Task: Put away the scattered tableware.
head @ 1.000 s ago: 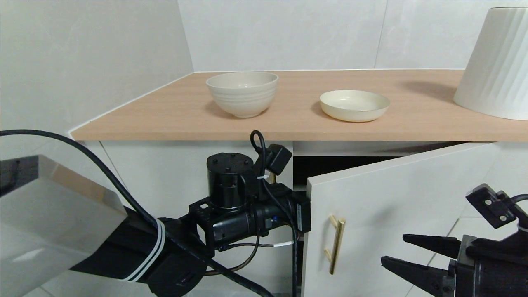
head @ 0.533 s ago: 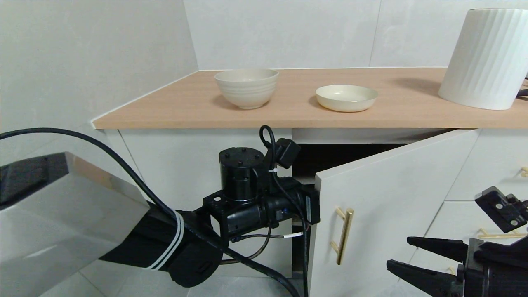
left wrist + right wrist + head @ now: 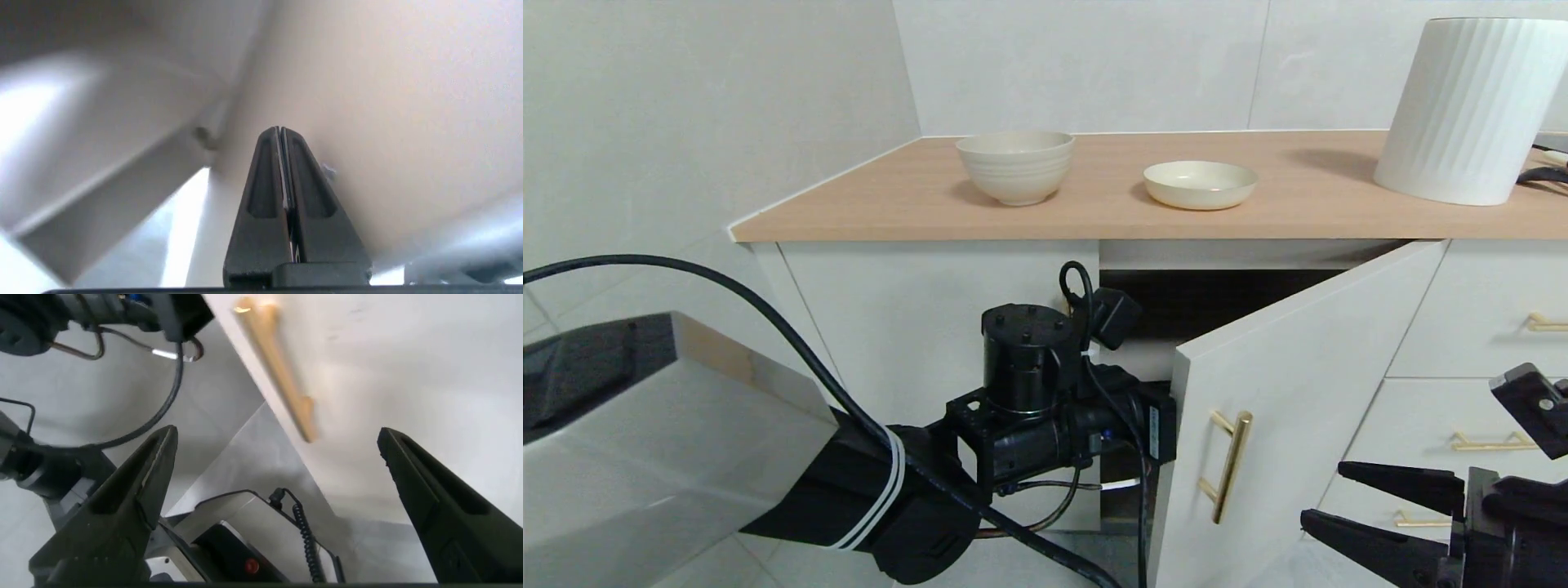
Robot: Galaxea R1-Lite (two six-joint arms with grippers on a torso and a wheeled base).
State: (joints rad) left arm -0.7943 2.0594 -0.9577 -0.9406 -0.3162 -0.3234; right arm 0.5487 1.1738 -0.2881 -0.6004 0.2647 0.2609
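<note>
Left gripper (image 3: 279,137), shut and empty, sits behind the white cabinet door (image 3: 1298,392), presumably to open storage; right gripper (image 3: 1321,492) hangs wide open beside it.

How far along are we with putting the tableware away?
Done: the cabinet door stands ajar. In hand: nothing; the left claw is shut at the door's edge, and the right claw is open near the handle. Left: bowl and dish sit on the counter.
</note>
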